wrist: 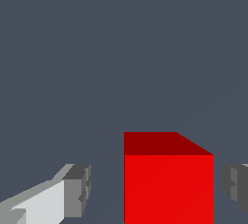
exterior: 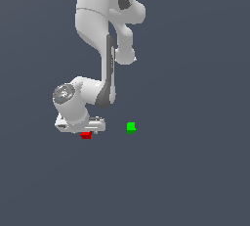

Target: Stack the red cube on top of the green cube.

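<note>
Floor point(exterior: 195, 181) of plain dark grey-blue spreads around both cubes, with nothing lying between them. The green cube point(exterior: 131, 127) sits alone on it, well apart from the red cube point(exterior: 86, 135), toward the exterior view's right. The red cube rests on the floor directly under the gripper point(exterior: 87, 131), partly hidden by it. In the wrist view the red cube point(wrist: 168, 184) lies between the two fingers point(wrist: 77, 191) (gaps show on both sides, the wider one beside the lighter finger), so the jaws stand open and grasp nothing. The arm point(exterior: 105, 34) folds down from above, wrist bent low over the cube.
</note>
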Robot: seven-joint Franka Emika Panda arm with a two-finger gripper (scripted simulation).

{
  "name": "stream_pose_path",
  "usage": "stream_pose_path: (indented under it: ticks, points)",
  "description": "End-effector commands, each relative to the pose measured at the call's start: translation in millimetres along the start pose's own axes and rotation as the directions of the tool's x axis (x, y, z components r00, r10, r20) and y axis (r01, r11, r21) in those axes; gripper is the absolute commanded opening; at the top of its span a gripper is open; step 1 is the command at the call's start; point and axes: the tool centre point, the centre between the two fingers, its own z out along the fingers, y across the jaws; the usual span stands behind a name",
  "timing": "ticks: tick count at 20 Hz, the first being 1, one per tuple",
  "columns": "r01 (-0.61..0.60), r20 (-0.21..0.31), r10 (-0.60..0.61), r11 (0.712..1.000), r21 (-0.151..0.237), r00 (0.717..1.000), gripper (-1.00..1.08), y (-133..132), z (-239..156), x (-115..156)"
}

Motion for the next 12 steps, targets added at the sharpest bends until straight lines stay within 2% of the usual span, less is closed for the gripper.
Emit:
stream_pose_path:
  ticks: [1,5,6,12]
  points:
    - [0.000,-0.001,0.000,1.000,0.000,1.000,1.00,0.1,7.5,0.4]
    - [0.001,-0.001,-0.001,1.000,0.000,1.000,1.00,0.1,8.3,1.7]
    - [0.001,-0.001,-0.001,1.000,0.000,1.000,-1.00,0.1,8.3,1.7]
    - [0.001,-0.001,-0.001,1.000,0.000,1.000,-1.00,0.1,8.3,1.7]
